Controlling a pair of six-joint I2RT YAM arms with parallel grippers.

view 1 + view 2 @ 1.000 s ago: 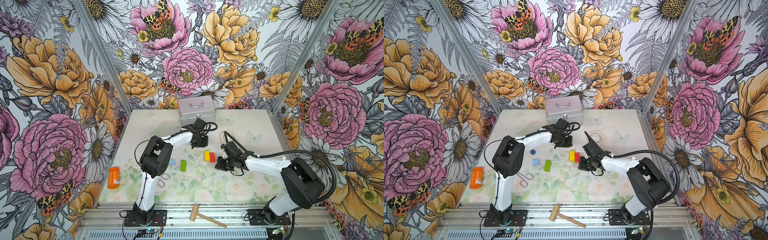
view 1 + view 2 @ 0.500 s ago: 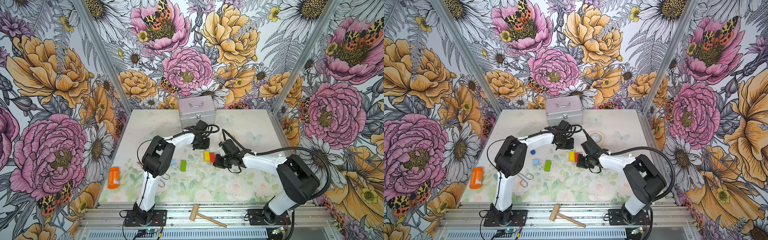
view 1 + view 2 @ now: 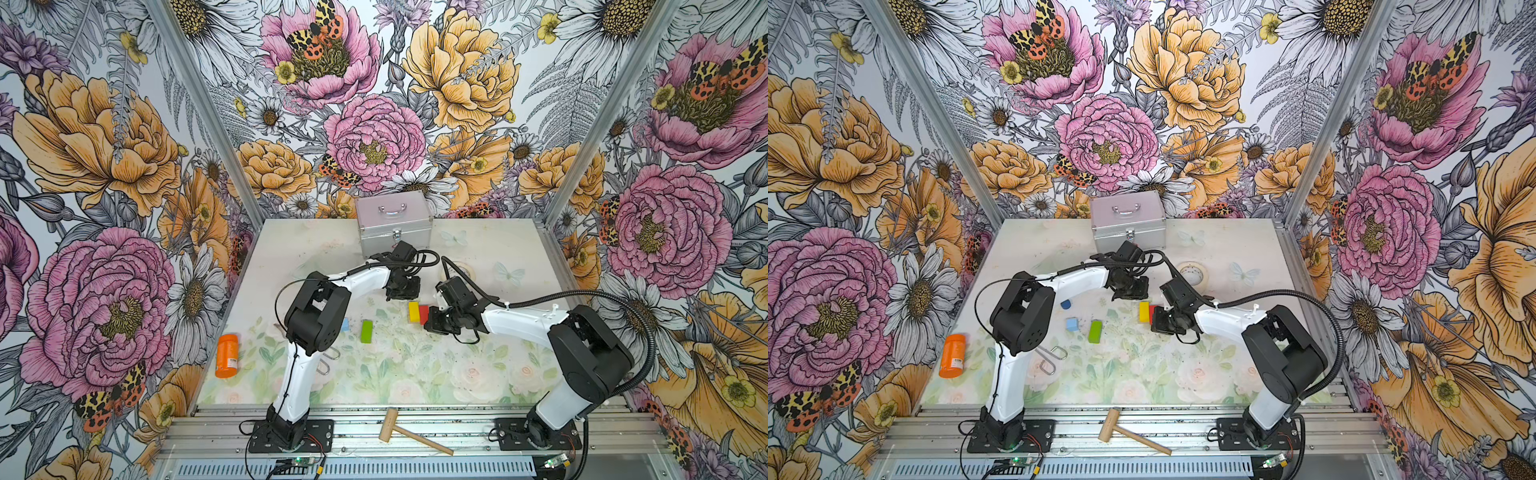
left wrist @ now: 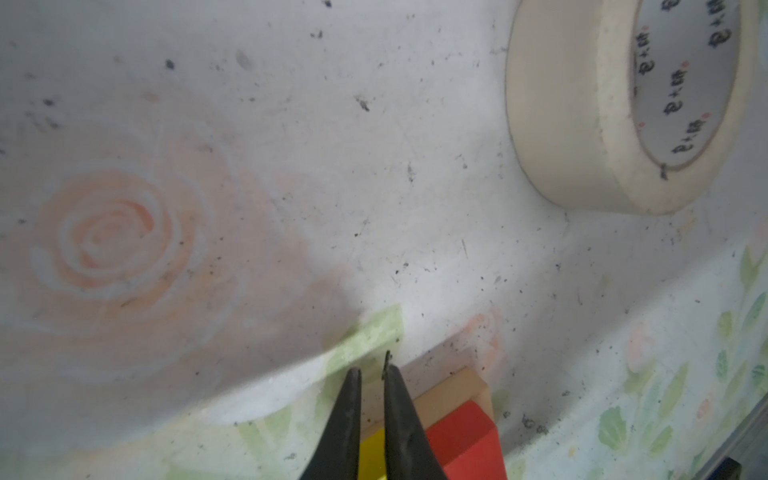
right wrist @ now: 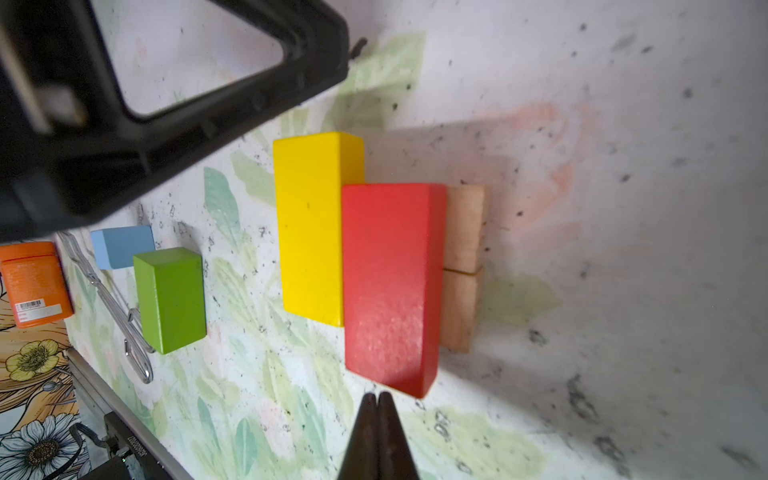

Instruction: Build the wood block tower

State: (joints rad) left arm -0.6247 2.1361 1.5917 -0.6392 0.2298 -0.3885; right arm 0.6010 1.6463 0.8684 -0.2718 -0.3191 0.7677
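Tower [image 3: 417,312] of 4 bars unchanged, right tool [image 5: 376,397] nearer red bar [image 5: 390,286]

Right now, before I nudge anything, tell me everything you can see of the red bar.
The red bar is a rectangular wooden block with glossy paint and crisp edges, lying flat. It rests on the two tan bars, which poke out past one long side. Its other long side lies against the yellow bar, shifted lengthwise from it. The right gripper, shut, points at its near end. Whether they touch cannot be told. Nothing grips it.
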